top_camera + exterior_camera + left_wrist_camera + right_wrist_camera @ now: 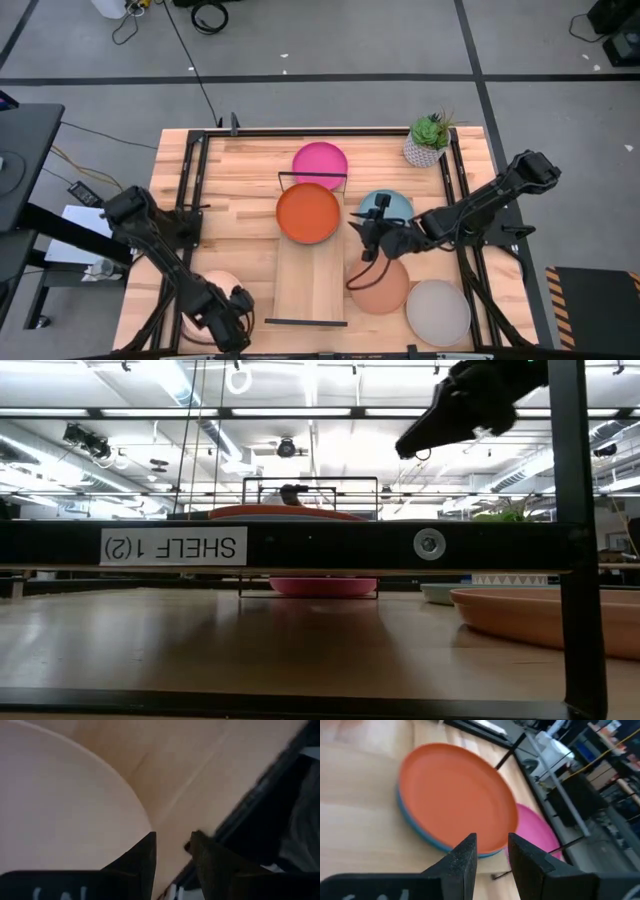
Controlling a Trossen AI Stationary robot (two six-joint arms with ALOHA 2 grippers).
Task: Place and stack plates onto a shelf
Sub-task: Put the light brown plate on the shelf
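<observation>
The light-wood shelf (310, 285) lies in the middle of the table, with black rails at its near and far ends. At its far end the orange-red plate (308, 213) lies on a blue plate (415, 827). The magenta plate (320, 165) rests on the table beyond them. My right gripper (362, 240) (492, 840) hovers right of the orange-red plate, raised, fingers slightly open and holding nothing. My left gripper (238, 325) (172, 837) is low at the table's near left, slightly open. One fingertip is beside the rim of the cream-pink plate (65, 810); whether it touches, I cannot tell.
Right of the shelf on the table lie the light blue plate (388, 207), the terracotta-peach plate (382, 288) and the grey plate (438, 312). A white pot with a green plant (428, 140) stands at the far right corner. Black frame rails (190, 190) run along both table sides.
</observation>
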